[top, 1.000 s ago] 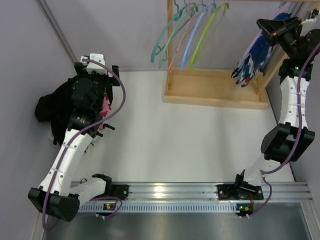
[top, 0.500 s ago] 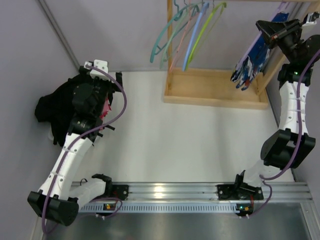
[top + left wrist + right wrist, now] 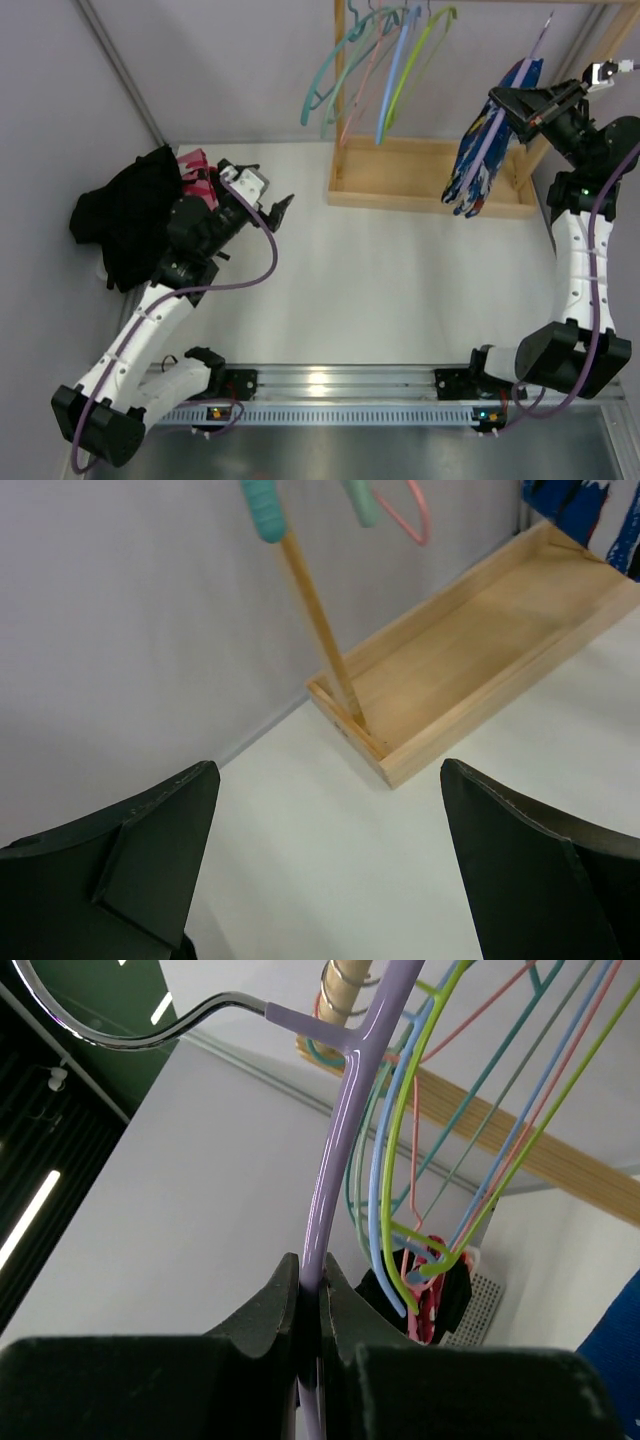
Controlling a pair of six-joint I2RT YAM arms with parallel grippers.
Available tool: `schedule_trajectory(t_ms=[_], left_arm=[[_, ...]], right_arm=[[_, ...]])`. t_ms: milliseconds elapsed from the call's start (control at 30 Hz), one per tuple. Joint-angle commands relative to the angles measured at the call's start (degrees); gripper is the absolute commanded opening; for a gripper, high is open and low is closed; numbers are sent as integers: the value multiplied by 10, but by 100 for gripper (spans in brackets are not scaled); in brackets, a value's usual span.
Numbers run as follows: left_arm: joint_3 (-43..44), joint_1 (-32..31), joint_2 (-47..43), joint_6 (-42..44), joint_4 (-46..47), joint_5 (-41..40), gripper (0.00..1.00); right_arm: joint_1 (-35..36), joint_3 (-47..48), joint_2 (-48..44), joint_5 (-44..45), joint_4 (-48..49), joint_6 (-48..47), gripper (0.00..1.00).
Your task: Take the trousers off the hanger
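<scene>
My right gripper (image 3: 512,101) is shut on a lilac hanger (image 3: 345,1140), its jaws pinching the hanger's arm. The blue-and-white trousers (image 3: 474,160) hang from that hanger above the wooden base; a blue corner shows in the right wrist view (image 3: 612,1380). The black trousers (image 3: 125,215) and the pink-red camouflage trousers (image 3: 197,176) lie in a heap at the far left of the table. My left gripper (image 3: 278,208) is open and empty, just right of the heap, pointing toward the rack. Its two dark fingers (image 3: 150,840) frame bare table.
A wooden rack base (image 3: 430,178) stands at the back, with a wooden post (image 3: 320,630). Several empty coloured hangers (image 3: 385,60) hang from the rail at the top middle. Grey walls close the left and back sides.
My left gripper has swung right, off the clothes heap, uncovering the pink-red trousers. My right gripper has moved left and toward the front with the lilac hanger and blue-and-white trousers.
</scene>
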Motion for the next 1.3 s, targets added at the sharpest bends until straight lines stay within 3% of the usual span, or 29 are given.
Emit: schedule_trajectory(t_ms=[0,200,367,567,867,1267], left_arm=[[-20,-51,4,41,61,9,99],[-87,-192,50,79,162,-86,95],[-137,-328,134,111,332,-195,95],[-91,-429,256,105,485,-290,96],[-6,-463,375,114,599,-334,95],[105,-471,463,86,642,-337,91]], right_arm=[[19,-17,-65,-33,105,-7,0],[53,-49,-88,-66,119,12,0],[74,-59,-102,-82,114,19,0],[96,-59,-123,-72,45,-13,0],[101,-52,-128,-66,1,-34,0],[105,-50,-128,-61,5,-25,0]])
